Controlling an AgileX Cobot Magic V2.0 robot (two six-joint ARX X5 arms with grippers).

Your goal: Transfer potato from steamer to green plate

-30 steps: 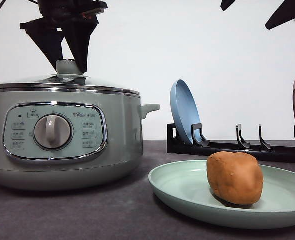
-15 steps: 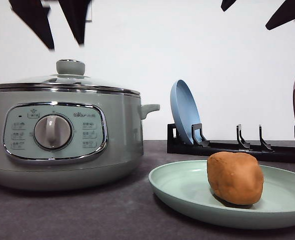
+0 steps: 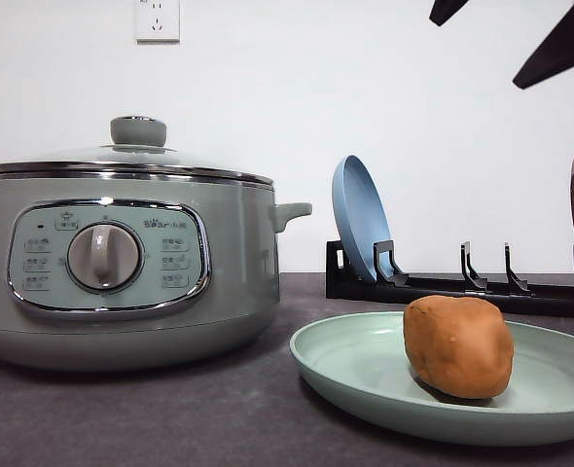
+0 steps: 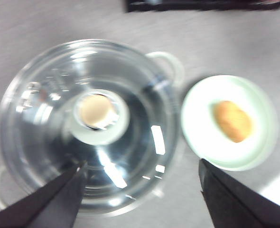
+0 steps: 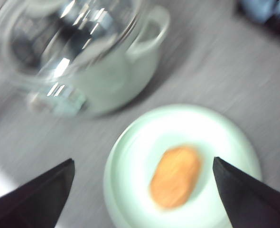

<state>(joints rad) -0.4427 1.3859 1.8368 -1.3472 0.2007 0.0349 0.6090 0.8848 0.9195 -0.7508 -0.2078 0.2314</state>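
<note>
Lumpy orange-brown potato (image 3: 458, 346) sits on the matte pale mint-green plate (image 3: 355, 365), right of the sage-green steamer (image 3: 122, 258), whose glass lid is on. Looks done.

Left gripper (image 4: 140, 199) is spread wide and empty, high over the lid; right gripper (image 5: 142, 194) is likewise wide, above the plate.

Potato likely firm, moderately heavy, smooth skin (could slip): grip across the narrow middle. Long axis lies flat, roughly diagonal across the plate.
</note>
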